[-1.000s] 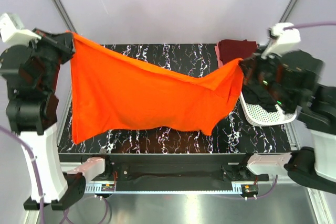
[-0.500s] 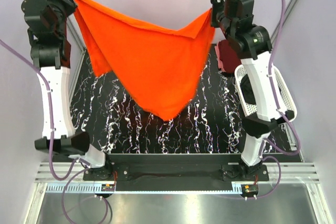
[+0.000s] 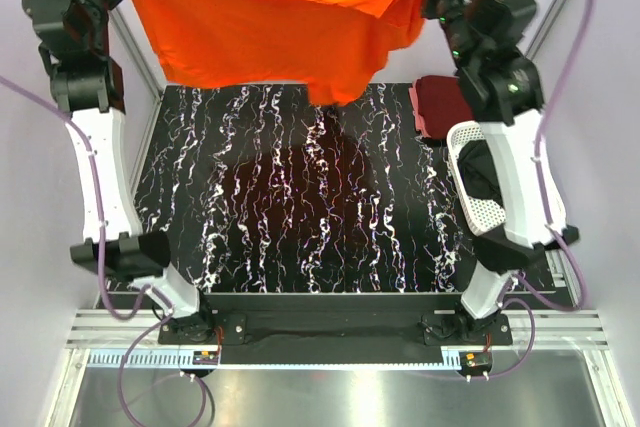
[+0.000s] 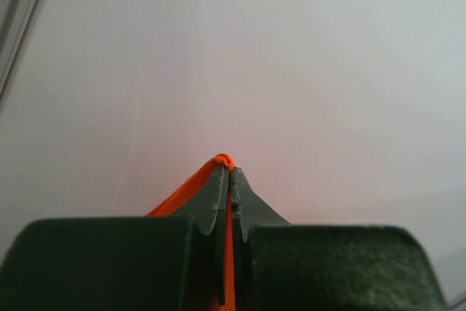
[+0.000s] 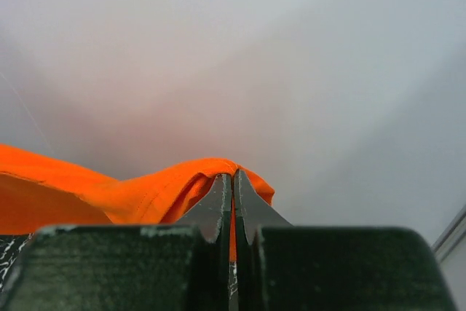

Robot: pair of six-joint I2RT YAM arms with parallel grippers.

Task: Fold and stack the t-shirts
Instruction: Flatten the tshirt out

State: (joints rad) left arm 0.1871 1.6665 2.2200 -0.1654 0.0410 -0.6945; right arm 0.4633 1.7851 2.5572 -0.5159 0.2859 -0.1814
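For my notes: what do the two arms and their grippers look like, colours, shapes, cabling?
Both the left arm and right arm have long white links joined by chunky black joints. A thin purple cable trails along each. The left gripper and right gripper each have two dark, rough-textured fingers tapering to thin tips.

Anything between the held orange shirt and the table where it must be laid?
Nothing visible. The orange shirt hangs between the left gripper and right gripper above the bare table; the maroon shirt and basket sit at its right edge.
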